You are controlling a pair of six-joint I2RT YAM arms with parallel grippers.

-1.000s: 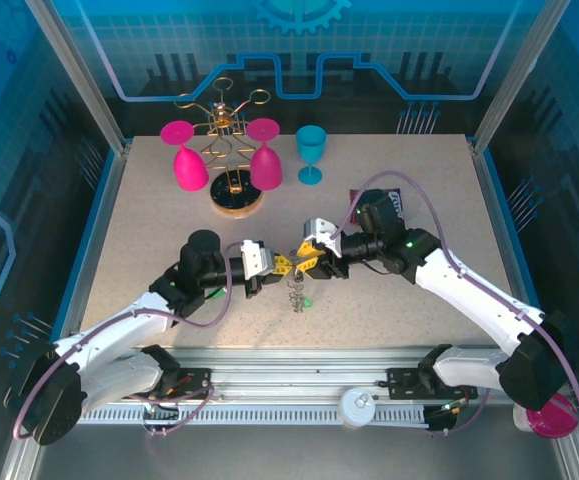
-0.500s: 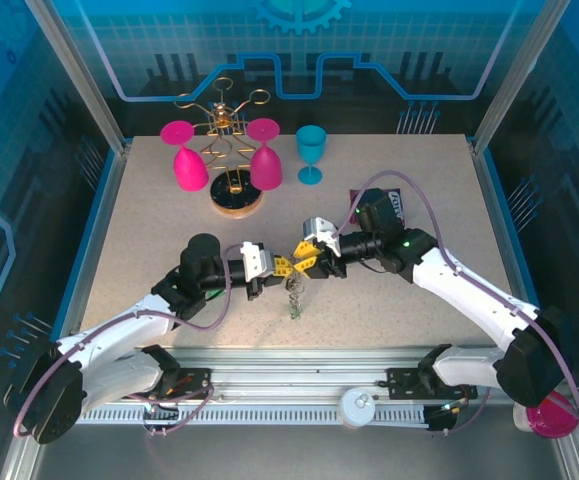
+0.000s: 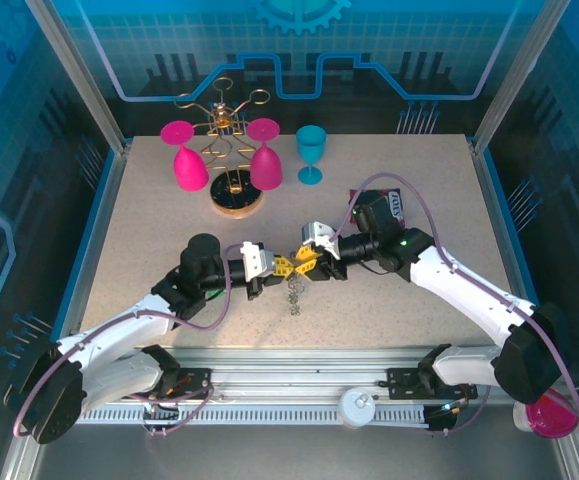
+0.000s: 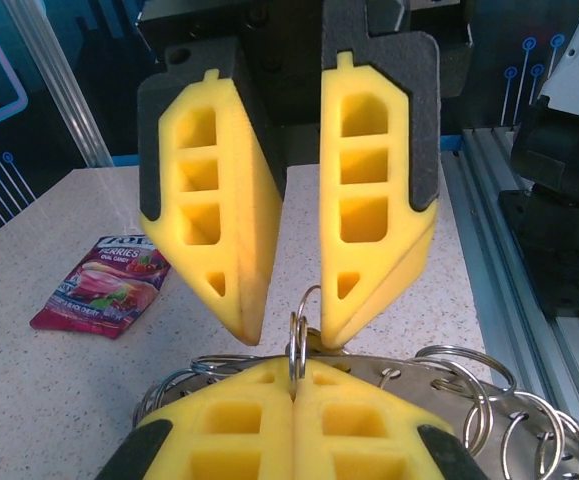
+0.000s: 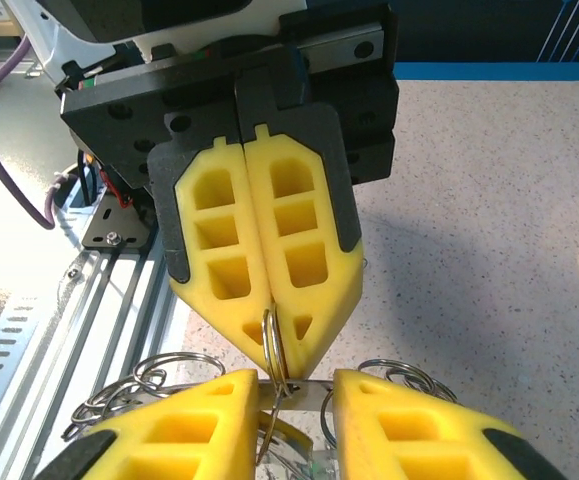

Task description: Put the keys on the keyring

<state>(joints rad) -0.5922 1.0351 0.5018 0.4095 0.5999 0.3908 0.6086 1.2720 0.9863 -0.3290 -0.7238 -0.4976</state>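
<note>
My left gripper (image 3: pixel 281 266) (image 4: pixel 294 385) is shut on a thin steel split ring, the keyring (image 4: pixel 300 325) (image 5: pixel 275 340), which stands on edge out of its yellow fingertips. A flat metal bar (image 4: pixel 424 385) carrying several more wire rings hangs from it as a cluster (image 3: pixel 294 292) well above the table. My right gripper (image 3: pixel 307 263) (image 5: pixel 296 398) faces the left one tip to tip. Its jaws are open and straddle the ring, one pad (image 4: pixel 237 300) on each side. The keys are hidden in the cluster.
A gold wire rack on a round wooden base (image 3: pixel 237 198) holds two pink glasses at the back left. Beside it stands a teal glass (image 3: pixel 311 152). A snack packet (image 3: pixel 390 206) (image 4: pixel 104 285) lies behind the right arm. The metal rail (image 3: pixel 299 385) runs along the near edge.
The right gripper's jaws have narrowed around the ring and edged slightly toward the left gripper. The left gripper has stayed shut on the ring in the same place.
</note>
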